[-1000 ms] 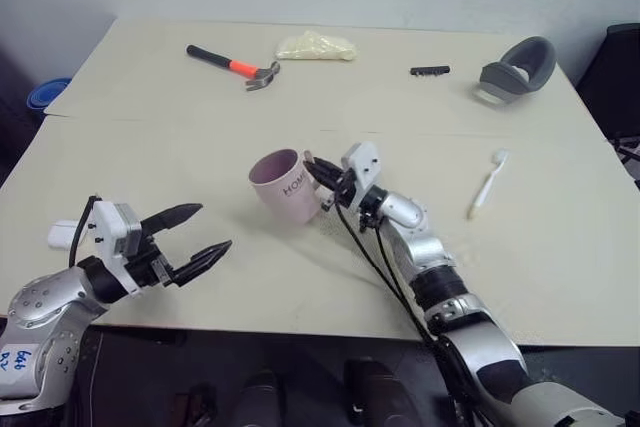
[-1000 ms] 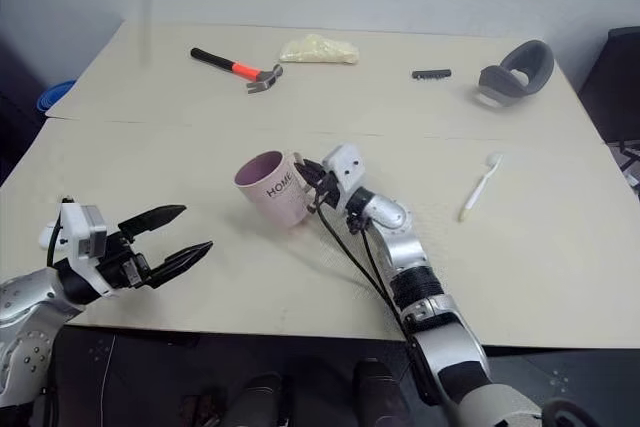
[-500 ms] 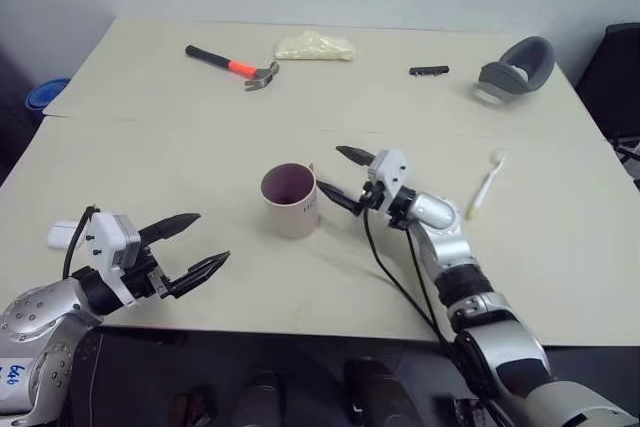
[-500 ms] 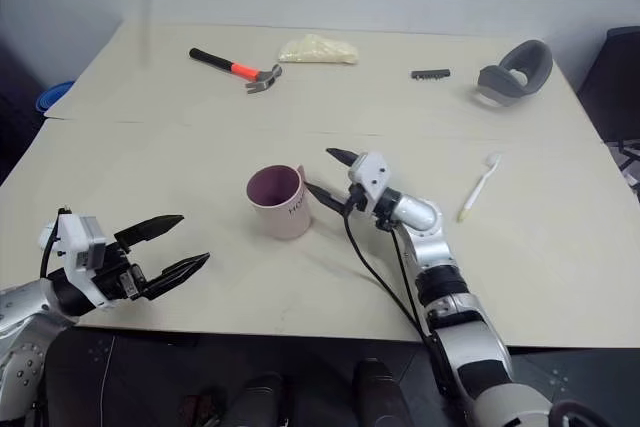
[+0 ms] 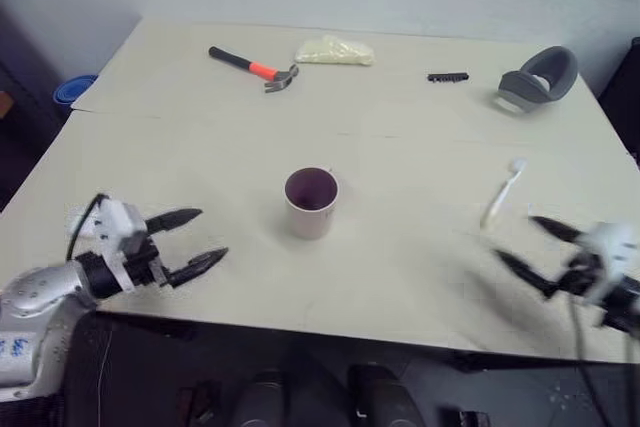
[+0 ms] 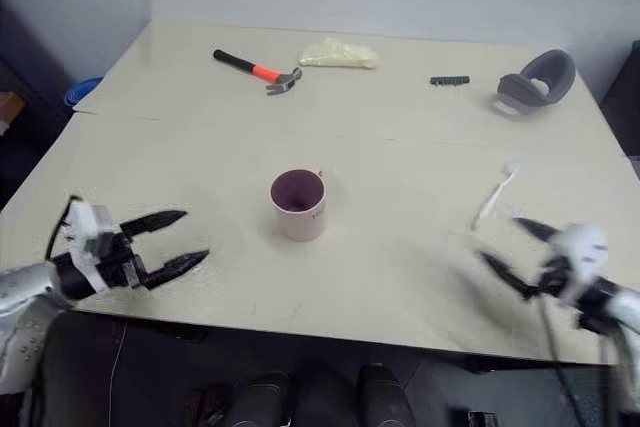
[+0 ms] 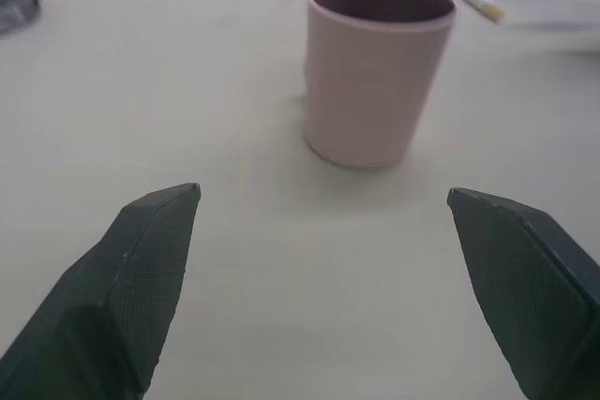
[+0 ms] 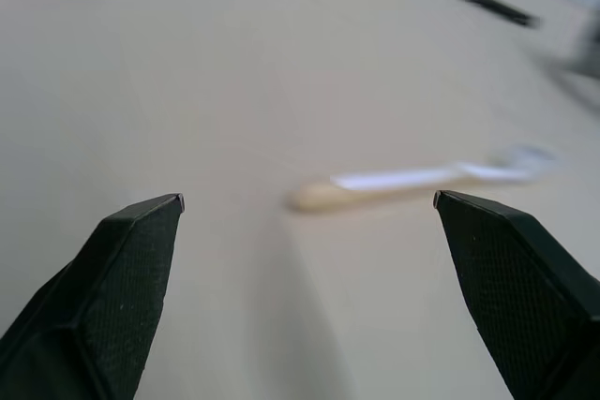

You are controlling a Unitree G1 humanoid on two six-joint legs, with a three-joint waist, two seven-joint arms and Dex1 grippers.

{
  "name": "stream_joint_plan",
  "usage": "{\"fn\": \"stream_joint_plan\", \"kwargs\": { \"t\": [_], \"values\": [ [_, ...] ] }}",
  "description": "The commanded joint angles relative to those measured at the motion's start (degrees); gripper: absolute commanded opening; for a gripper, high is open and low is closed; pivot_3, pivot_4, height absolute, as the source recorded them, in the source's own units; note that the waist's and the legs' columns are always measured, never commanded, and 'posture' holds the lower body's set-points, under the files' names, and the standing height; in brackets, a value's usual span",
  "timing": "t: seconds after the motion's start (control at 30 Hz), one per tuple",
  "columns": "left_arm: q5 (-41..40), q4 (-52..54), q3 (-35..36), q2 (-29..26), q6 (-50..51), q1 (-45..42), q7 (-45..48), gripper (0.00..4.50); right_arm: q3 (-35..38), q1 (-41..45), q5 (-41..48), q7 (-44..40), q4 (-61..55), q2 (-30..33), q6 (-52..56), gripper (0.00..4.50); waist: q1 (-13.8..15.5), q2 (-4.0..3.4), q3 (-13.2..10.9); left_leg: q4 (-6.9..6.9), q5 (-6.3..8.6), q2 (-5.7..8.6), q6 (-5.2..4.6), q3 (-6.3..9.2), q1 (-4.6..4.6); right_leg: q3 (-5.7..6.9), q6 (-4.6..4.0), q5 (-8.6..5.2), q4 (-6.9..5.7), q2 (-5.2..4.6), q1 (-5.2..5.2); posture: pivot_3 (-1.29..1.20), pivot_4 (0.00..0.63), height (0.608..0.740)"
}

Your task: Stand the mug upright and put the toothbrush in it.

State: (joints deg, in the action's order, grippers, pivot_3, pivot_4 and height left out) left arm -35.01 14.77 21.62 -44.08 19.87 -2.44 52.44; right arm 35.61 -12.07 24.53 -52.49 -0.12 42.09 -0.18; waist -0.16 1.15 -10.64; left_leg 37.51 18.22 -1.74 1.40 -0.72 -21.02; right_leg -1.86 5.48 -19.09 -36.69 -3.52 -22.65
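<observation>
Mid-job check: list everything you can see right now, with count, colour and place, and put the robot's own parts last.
mug: 1, pale pink, upright at table centre
toothbrush: 1, white-cream, lying flat on the right side of the table
hammer: 1, black and orange handle, far left
bag: 1, pale yellow, far edge
bar: 1, short, black, far right
headset-like object: 1, grey, far right corner
table: 1, cream
blue object: 1, off the table's left edge
left gripper: black, open, near left
right gripper: black, open, near right, close to toothbrush
</observation>
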Motion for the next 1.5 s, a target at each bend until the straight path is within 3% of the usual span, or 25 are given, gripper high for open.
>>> {"fn": "stream_joint_plan", "kwargs": {
  "t": [0.03,0.2,0.37,0.47,0.63,0.73,0.83,0.97,1.13,1.27,1.37,1.43,1.5],
  "values": [
    [-1.7,-1.36,-1.06,0.02,0.8,-4.61,0.91,4.5,5.74,-5.41,0.39,2.85,-2.02,-2.71,-2.05,4.47,-0.23,0.06,0.04,-0.06,0.0,0.0,0.0,-0.02,0.16,-0.01,0.0,0.0,0.07,0.0,0.16,0.0,0.15,0.74],
    [-1.46,-1.93,-3.8,0.61,1.67,-6.55,2.38,4.5,3.91,-2.55,3.91,8.28,-5.39,-4.9,4.62,4.47,-2.69,0.0,0.0,-0.48,0.04,-0.13,0.07,-0.44,0.77,-0.25,-0.02,-0.01,0.16,0.02,0.54,0.0,0.15,0.74],
    [-4.51,-0.38,-5.02,0.24,6.92,-6.88,2.78,4.5,-1.79,10.62,17.06,12.99,-8.0,2.71,34.1,4.47,-3.16,-0.09,-0.04,-0.37,0.04,-0.15,0.08,-0.62,0.81,-0.58,-0.02,-0.01,-0.19,0.02,0.25,0.0,0.15,0.74],
    [-3.82,1.04,-5.81,1.34,6.91,-6.83,1.69,4.5,-6.71,21.88,18.47,16.72,-2.16,7.5,48.38,4.47,-2.86,-0.09,-0.05,-0.33,0.03,-0.14,0.07,-0.56,0.7,-0.59,-0.02,-0.02,-0.22,0.0,0.11,0.0,0.15,0.74],
    [-4.57,2.75,-5.52,2.64,7.44,-6.05,0.35,4.5,-18.62,43.19,9.98,25.5,14.13,7.67,60.5,4.47,-2.11,-0.06,-0.06,-0.31,0.04,-0.12,0.05,-0.45,0.47,-0.49,-0.02,-0.02,-0.05,-0.05,-0.01,0.0,0.15,0.74],
    [-9.24,4.35,-3.22,5.1,10.31,-7.18,-3.02,4.5,-23.23,52.21,4.76,26.86,24.08,6.0,59.46,4.47,-1.81,-0.08,-0.06,-0.23,0.04,-0.06,0.03,-0.59,0.29,-0.6,0.0,-0.01,-0.1,-0.07,-0.26,0.0,0.15,0.74],
    [-10.3,7.31,-2.86,6.15,11.1,-7.79,-5.73,4.5,-29.16,57.29,-1.8,25.75,33.98,5.65,56.11,4.47,-1.31,-0.07,-0.06,0.03,-0.04,-0.08,0.15,-0.57,-0.48,-0.57,0.03,0.01,-0.32,-0.04,-0.99,0.0,0.15,0.74],
    [-11.93,11.47,-1.37,6.44,11.95,-5.45,-8.03,4.5,-34.04,62.17,-6.85,21.41,43.15,4.39,52.36,3.52,-1.5,-0.07,-0.06,0.19,-0.06,-0.06,0.2,-0.77,-0.57,-0.57,0.18,0.09,-0.27,-0.02,-1.01,0.0,0.15,0.74],
    [-11.54,13.53,-0.42,5.95,11.22,-2.28,-8.58,4.5,-34.73,66.62,-10.53,19.69,50.81,3.99,50.19,1.82,-1.64,-0.05,-0.05,0.41,0.05,-0.04,-0.01,-1.19,-0.37,-0.66,0.36,0.19,-0.23,0.02,-0.89,0.0,0.15,0.74],
    [-10.74,13.51,0.25,5.1,10.34,0.7,-7.29,4.5,-32.97,67.89,-9.78,13.44,51.67,3.24,45.25,0.41,-1.63,-0.05,-0.05,0.41,0.07,-0.05,-0.03,-1.25,-0.3,-0.73,0.37,0.2,-0.24,0.09,-0.86,0.0,0.15,0.74],
    [-8.56,12.36,0.36,5.09,7.87,3.73,-5.92,4.5,-30.27,65.74,-5.03,4.08,43.56,0.23,38.64,0.24,-1.9,-0.05,-0.05,0.4,0.13,-0.06,-0.11,-1.36,-0.3,-0.82,0.39,0.21,-0.24,0.1,-0.91,0.0,0.15,0.74],
    [-6.16,11.25,0.43,6.26,3.87,6.07,-4.4,4.5,-26.69,62.04,1.97,-2.77,30.84,-5.51,31.12,0.24,-2.48,-0.05,-0.05,0.38,0.13,-0.08,-0.09,-1.41,-0.28,-0.87,0.41,0.22,-0.25,0.11,-0.93,0.0,0.15,0.74],
    [-4.55,10.22,0.32,7.53,0.9,7.5,-4.04,4.5,-24.63,58.7,5.91,-4.11,20.99,-11.38,25.98,0.24,-3.48,-0.08,-0.07,0.31,0.2,-0.3,0.05,-1.45,-0.22,-0.98,0.42,0.22,-0.26,0.31,-0.96,0.0,0.15,0.74]
  ]
}}
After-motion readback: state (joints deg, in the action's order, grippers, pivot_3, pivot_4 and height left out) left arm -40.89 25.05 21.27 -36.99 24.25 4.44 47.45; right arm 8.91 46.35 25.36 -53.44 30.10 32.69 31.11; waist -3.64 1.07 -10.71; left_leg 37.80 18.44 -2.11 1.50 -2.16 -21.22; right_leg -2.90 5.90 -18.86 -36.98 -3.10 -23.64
